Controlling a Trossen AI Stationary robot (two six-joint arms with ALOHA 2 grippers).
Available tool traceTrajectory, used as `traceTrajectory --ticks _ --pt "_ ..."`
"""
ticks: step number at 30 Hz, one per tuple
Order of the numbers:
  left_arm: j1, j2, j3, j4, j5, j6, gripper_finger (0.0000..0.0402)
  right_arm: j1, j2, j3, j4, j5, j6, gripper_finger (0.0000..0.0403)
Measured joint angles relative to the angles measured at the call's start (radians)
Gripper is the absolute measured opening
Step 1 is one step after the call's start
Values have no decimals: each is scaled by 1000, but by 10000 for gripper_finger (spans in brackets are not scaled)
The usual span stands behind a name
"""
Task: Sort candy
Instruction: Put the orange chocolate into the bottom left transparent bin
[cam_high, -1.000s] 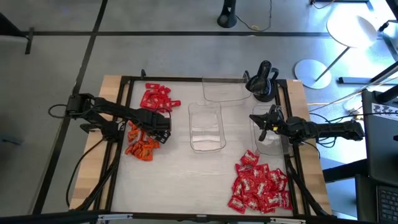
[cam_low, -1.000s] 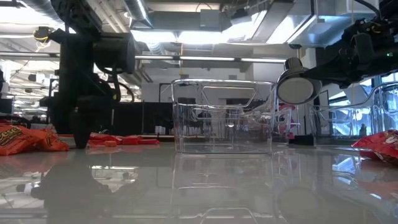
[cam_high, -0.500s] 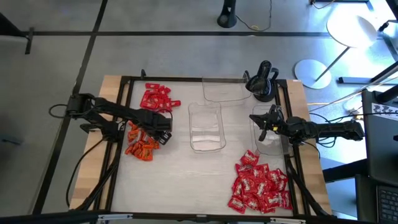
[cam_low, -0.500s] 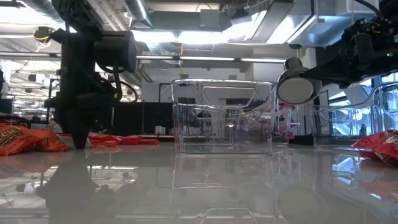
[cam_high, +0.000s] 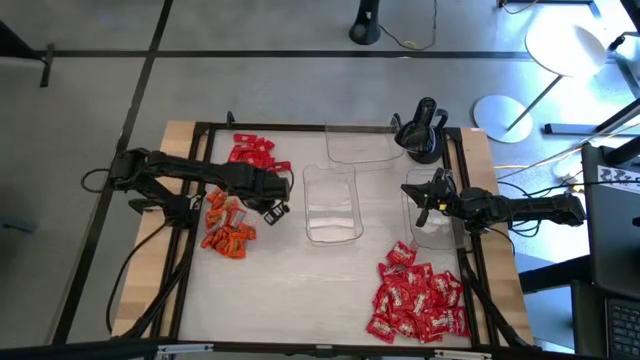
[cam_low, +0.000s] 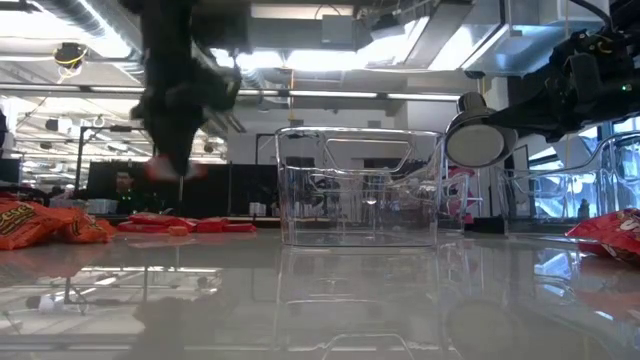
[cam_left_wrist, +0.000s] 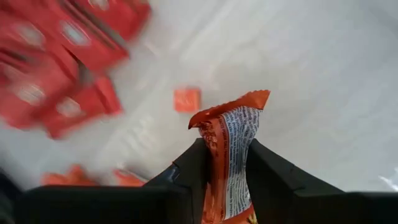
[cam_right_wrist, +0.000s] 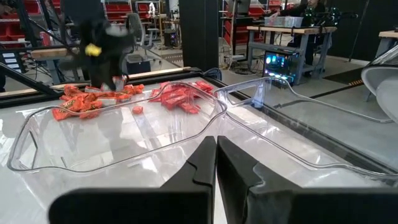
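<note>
Left wrist view: left fingers, lifted since a second ago, pinch an orange wrapped candy; right fingers closed, idle at three o'clock.

Tray mid-table; candy piles left (and right).

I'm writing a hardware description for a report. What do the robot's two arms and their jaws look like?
Both arms are dark, nearly black, slim and jointed, with black cables trailing from their bases at the table edges. The left gripper and right gripper each end in two flat, angular matte-black jaws, seen close in the wrist views. No markings are legible.
</note>
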Motion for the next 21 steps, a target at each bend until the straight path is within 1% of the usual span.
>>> traceTrajectory --ticks 4,6,8,13,16,21 --pt "0 0 110 45 -53 66 90 0 0 0 0 0 0 14" --pt "0 -2 143 119 -63 112 90 0 0 0 0 0 0 14" --pt "0 -2 153 228 -65 162 90 0 0 0 0 0 0 14" --pt "0 6 126 517 -65 270 90 0 0 0 0 0 0 14" --pt "8 7 90 635 -64 311 90 0 0 0 0 0 0 14" --pt "42 7 19 780 -65 313 90 0 0 0 0 0 0 14"
